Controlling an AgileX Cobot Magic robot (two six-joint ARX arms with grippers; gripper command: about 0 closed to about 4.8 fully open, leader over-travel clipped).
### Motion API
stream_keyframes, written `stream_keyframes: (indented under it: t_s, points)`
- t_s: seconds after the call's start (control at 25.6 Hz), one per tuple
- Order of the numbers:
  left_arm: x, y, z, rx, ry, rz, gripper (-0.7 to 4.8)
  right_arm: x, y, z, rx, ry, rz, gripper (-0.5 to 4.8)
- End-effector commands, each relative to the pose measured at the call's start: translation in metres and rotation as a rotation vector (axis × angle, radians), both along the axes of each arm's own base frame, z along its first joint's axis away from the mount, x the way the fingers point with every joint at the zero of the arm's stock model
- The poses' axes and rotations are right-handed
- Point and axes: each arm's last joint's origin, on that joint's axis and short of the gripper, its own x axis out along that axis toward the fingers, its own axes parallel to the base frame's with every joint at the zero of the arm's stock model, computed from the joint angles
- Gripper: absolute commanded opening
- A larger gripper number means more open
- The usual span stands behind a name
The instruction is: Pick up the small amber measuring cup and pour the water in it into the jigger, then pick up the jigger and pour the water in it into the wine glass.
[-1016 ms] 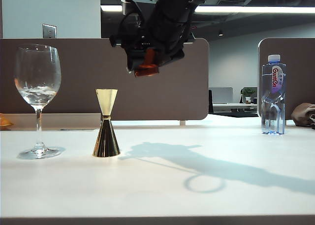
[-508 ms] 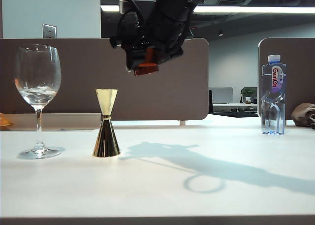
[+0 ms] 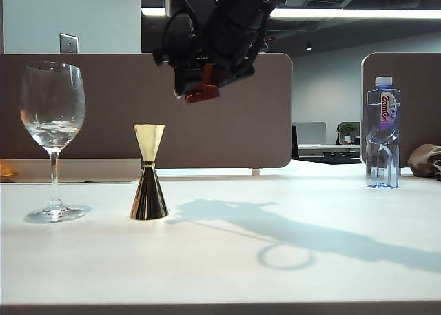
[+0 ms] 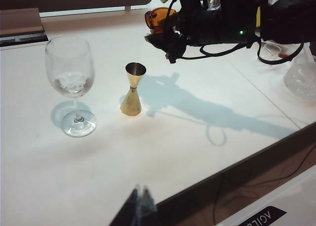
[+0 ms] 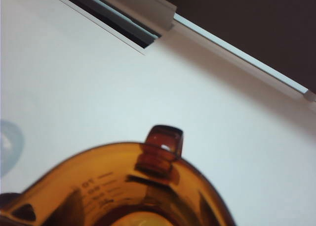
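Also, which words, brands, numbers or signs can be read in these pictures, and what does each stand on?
"GanTen", running vertically: label of the plastic bottle at the back right of the table.
"AGILE", partly cut off and upside down: dark plate in the left wrist view.
Graduation numbers inside the small amber measuring cup, held high by the right gripper: too blurred to read.
Jigger, wine glass: none.

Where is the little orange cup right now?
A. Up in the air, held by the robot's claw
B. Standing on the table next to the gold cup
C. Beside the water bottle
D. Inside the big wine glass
A. The small amber measuring cup is held high by the right gripper, above the table and just to the right of the jigger; the left gripper is higher still.
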Motion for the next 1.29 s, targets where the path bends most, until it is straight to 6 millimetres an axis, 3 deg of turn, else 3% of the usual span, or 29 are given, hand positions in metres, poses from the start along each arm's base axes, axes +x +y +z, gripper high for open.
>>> stream_keyframes:
  t_s: [0.04,0.55,1.29]
  points:
    - [0.0,0.0,0.001,-0.003,-0.006,0.0,-0.02,0.0,0.001,0.009,0.034,-0.038,0.011,0.39]
    - [0.0,0.0,0.001,-0.003,-0.006,0.0,-0.02,-0.001,0.013,-0.008,-0.006,-0.023,0.055,0.39]
    - [0.0,0.0,0.001,-0.003,-0.006,0.0,-0.02,0.005,0.015,-0.02,-0.196,-0.115,0.082,0.39]
